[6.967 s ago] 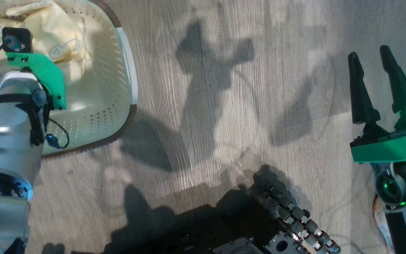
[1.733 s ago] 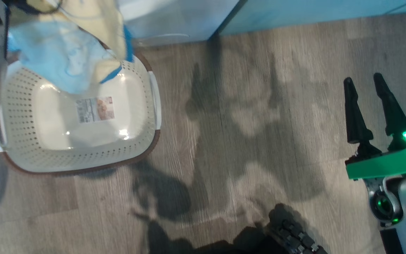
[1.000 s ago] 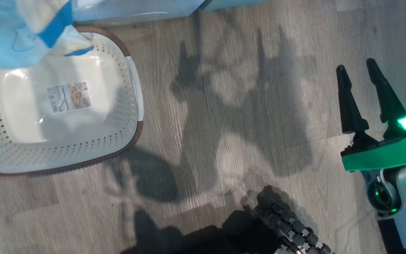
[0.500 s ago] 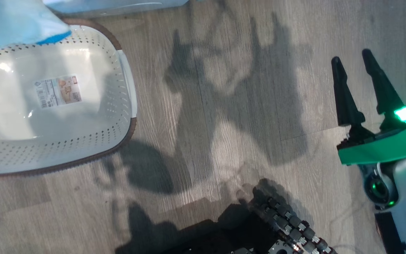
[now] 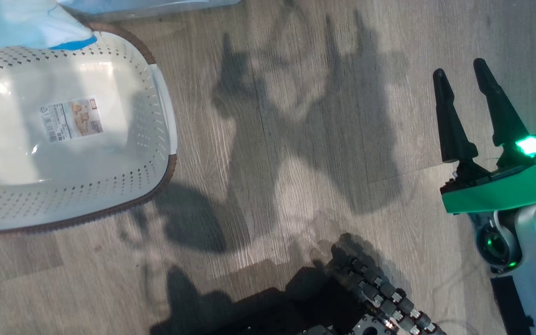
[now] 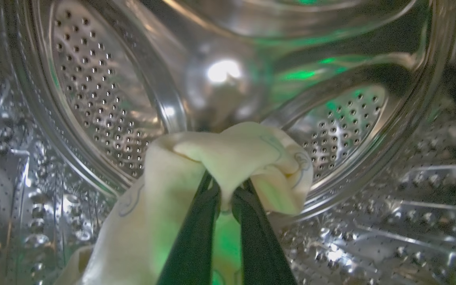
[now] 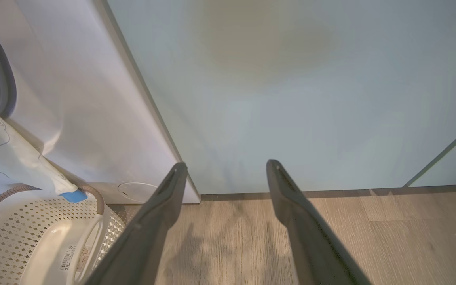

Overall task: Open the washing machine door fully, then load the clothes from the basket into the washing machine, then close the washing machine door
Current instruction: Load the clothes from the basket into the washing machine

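While the right end effector (image 5: 458, 67) gapes, the left end effector (image 6: 228, 189) pinches clothes (image 6: 234, 152).

clothes (image 6: 228, 158) partly in the washing machine (image 6: 101, 91), tail over the basket (image 5: 147, 153), basket on floor (image 5: 296, 139) before it

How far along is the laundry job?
Done: the cream perforated plastic basket is empty. In hand: the left arm's jaws, shut on pale yellow cloth, are inside the perforated steel drum; its tail hangs over the basket rim. Left: release, tuck in the tail, shut the white washer.
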### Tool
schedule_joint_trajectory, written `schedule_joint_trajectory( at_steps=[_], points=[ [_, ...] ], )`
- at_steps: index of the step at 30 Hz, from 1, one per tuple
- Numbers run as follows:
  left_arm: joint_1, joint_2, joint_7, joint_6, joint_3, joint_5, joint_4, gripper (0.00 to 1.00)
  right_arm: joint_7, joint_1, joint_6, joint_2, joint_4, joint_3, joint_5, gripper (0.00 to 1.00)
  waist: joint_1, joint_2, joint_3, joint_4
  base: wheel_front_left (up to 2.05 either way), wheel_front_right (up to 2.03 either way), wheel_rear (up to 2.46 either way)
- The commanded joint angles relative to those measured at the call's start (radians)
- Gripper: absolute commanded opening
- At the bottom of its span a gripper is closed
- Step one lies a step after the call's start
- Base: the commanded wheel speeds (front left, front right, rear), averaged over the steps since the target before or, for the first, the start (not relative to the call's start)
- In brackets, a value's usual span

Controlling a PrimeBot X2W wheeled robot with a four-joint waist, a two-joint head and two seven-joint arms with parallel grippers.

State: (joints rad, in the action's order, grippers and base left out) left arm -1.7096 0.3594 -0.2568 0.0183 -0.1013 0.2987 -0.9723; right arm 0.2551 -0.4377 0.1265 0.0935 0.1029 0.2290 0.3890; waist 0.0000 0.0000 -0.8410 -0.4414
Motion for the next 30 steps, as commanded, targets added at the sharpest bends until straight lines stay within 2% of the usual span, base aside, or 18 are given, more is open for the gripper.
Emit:
schedule_joint_trajectory(
  at_steps=[1, 7, 8, 11, 13, 14, 15, 20, 30],
  points=[
    [-0.014, 0.034, -0.005, 0.006, -0.002, -0.011, 0.021, 0.0, 0.007, 0.014, 0.004, 0.01, -0.021, 0.01, 0.01, 1.0, 0.0, 0.0, -0.001, 0.0, 0.0, 0.0, 0.0],
    [0.0, 0.02, -0.005, 0.031, -0.009, -0.027, -0.058, 0.0, 0.007, 0.013, 0.004, 0.011, -0.019, 0.011, 0.008, 1.0, 0.0, 0.0, -0.001, 0.004, 0.0, 0.0, 0.0],
    [0.003, 0.017, -0.005, 0.035, -0.012, -0.029, -0.074, 0.05, 0.007, 0.013, 0.004, 0.011, -0.019, 0.012, 0.008, 1.0, 0.0, 0.0, -0.001, 0.004, 0.0, 0.0, 0.0],
    [0.009, 0.01, -0.005, 0.04, -0.019, -0.036, -0.116, 0.37, 0.007, 0.011, 0.004, 0.011, -0.019, 0.01, 0.007, 1.0, 0.0, 0.0, 0.0, 0.006, 0.0, 0.0, 0.0],
    [0.005, 0.007, -0.005, 0.044, -0.026, -0.039, -0.156, 0.81, 0.007, 0.01, 0.004, 0.013, -0.02, 0.009, 0.007, 1.0, 0.0, 0.0, 0.002, 0.007, 0.0, 0.0, 0.0],
    [0.002, 0.006, -0.005, 0.047, -0.031, -0.041, -0.172, 0.96, 0.007, 0.01, 0.004, 0.014, -0.02, 0.009, 0.007, 1.0, 0.0, 0.0, 0.003, 0.007, 0.0, 0.0, 0.0],
    [-0.001, 0.006, -0.005, 0.049, -0.035, -0.044, -0.189, 1.0, 0.007, 0.011, 0.004, 0.015, -0.02, 0.008, 0.006, 1.0, 0.0, 0.0, 0.004, 0.008, 0.0, 0.0, 0.0],
    [-0.007, 0.0, -0.002, 0.065, -0.063, -0.052, -0.269, 1.0, 0.007, 0.015, 0.004, 0.02, -0.02, 0.001, 0.004, 1.0, 0.0, 0.0, 0.011, 0.015, 0.0, 0.0, 0.0],
    [0.053, -0.032, 0.015, 0.077, -0.096, -0.053, -0.305, 1.0, 0.007, 0.027, 0.004, 0.03, -0.02, -0.014, -0.001, 1.0, 0.0, 0.0, 0.049, 0.032, 0.0, 0.0, 0.0]
  ],
)
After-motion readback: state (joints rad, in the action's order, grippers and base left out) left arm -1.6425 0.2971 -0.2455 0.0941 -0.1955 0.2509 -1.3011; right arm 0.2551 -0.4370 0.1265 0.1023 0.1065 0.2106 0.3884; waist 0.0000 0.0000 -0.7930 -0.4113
